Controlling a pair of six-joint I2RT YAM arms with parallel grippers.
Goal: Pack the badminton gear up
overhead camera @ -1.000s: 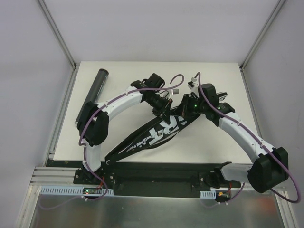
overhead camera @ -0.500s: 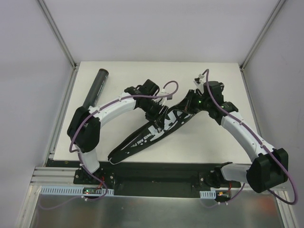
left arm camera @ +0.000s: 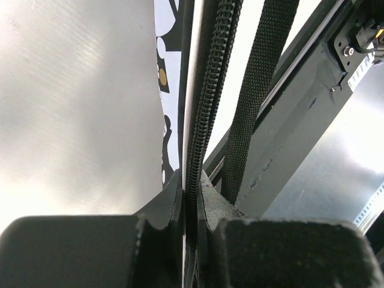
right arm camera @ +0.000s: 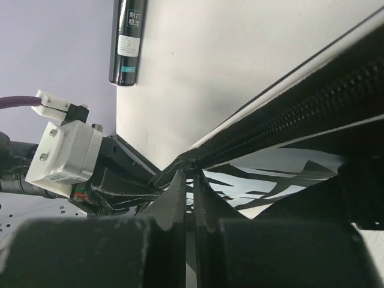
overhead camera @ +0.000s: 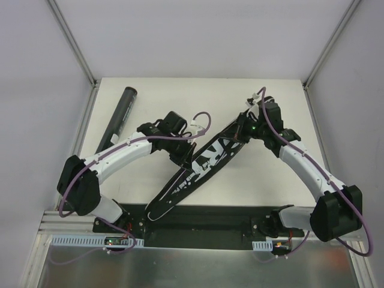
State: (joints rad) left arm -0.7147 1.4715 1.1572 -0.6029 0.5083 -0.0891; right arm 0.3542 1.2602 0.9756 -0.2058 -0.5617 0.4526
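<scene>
The black bag (overhead camera: 198, 168) with white lettering lies stretched out diagonally, from the table's near edge to the middle right. My left gripper (overhead camera: 183, 157) is shut on its zipper edge partway along. In the left wrist view the zipper (left arm camera: 210, 78) runs straight out from the shut left gripper (left arm camera: 191, 180), with a woven strap (left arm camera: 258, 90) beside it. My right gripper (overhead camera: 241, 129) is shut on the bag's zipper edge farther along, short of the far end. The long black tube (overhead camera: 120, 117) lies at the far left, also visible as the tube (right arm camera: 127, 42).
The bag's near tip (overhead camera: 153, 210) overhangs the table's front edge onto the black base rail (overhead camera: 204, 225). A metal frame bar (left arm camera: 300, 120) runs close beside the strap. White walls enclose the table on three sides.
The left gripper let go, slid toward the near edge along the bag and shut on its zipper edge again. The bag went from crumpled to stretched straight. The right gripper shifted slightly farther back.
</scene>
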